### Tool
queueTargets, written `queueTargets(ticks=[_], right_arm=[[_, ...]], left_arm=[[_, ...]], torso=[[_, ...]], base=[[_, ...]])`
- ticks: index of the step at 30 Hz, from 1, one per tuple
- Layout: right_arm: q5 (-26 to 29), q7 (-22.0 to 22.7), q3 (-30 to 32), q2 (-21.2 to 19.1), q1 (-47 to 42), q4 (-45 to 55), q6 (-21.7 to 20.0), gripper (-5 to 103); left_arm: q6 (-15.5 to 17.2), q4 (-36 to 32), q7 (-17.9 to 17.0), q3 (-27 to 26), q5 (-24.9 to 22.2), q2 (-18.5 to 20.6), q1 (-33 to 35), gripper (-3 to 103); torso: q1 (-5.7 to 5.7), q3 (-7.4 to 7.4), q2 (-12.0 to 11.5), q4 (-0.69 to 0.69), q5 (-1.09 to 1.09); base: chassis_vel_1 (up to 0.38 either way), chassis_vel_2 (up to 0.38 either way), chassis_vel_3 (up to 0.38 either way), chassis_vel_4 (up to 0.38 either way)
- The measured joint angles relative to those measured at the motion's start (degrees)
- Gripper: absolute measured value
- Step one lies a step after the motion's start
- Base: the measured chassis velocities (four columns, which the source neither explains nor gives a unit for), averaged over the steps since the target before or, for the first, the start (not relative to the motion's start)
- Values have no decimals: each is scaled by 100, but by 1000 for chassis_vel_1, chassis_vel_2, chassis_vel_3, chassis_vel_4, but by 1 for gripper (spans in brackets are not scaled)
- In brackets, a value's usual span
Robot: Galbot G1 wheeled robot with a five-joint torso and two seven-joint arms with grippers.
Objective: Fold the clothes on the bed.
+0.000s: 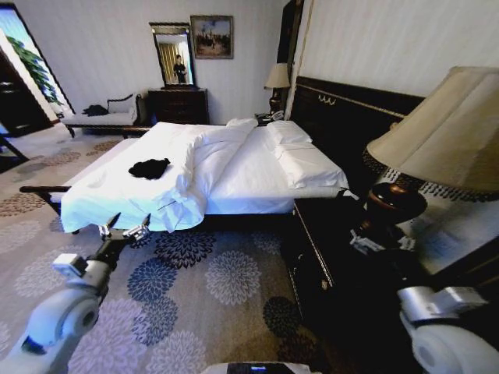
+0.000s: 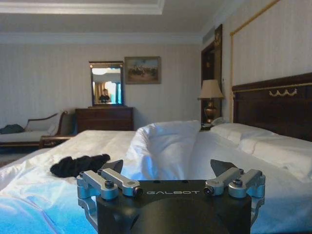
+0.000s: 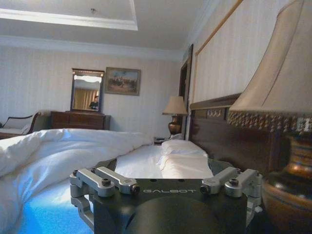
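Head cam looks fwd and down from above the carpet [image 1: 195, 296] toward the bed [image 1: 257, 175], seen whole from beside its near side, w/ a lamp [image 1: 444, 148] close at right. Left wrist cam sits low, level w/ the mattress, just off the bed edge, facing across it to the far wall. Right wrist cam: same heading, nearer the headboard [image 3: 229, 131], lamp alongside. All three share the bed, mirror [image 2: 107, 84] and painting [image 3: 122, 81].

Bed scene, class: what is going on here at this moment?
Nothing is being handled yet. A black T-shirt lies crumpled and unfolded on the white duvet of the bed, toward its foot. The robot stands on the carpet beside the bed. Its left gripper is raised toward the bed, jaws open and empty, short of the shirt. The right gripper is open beside a lamp.
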Motion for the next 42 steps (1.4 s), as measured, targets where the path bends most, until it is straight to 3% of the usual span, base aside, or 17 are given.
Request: queueTargets(ticks=[9, 14, 23, 42], right_arm=[[35, 110, -22, -101, 156, -149, 24, 100], [-9, 304, -62, -80, 248, -178, 28, 100], [-32, 278, -89, 11, 269, -193, 30, 100], [-145, 101, -66, 312, 103, -128, 229, 100]], left_arm=[[-36, -119, 36, 33, 4, -124, 87, 100], [9, -159, -244, 118, 9, -223, 19, 100], [29, -146, -444, 170, 46, -359, -46, 100], [2, -168, -328, 312, 379, -511, 29, 100]], torso=[[0, 0, 0, 0, 0], [0, 0, 0, 0, 0], [0, 0, 0, 0, -1], [0, 0, 0, 0, 0]], base=[[0, 0, 0, 0], [0, 0, 0, 0], [0, 0, 0, 0], [0, 0, 0, 0]])
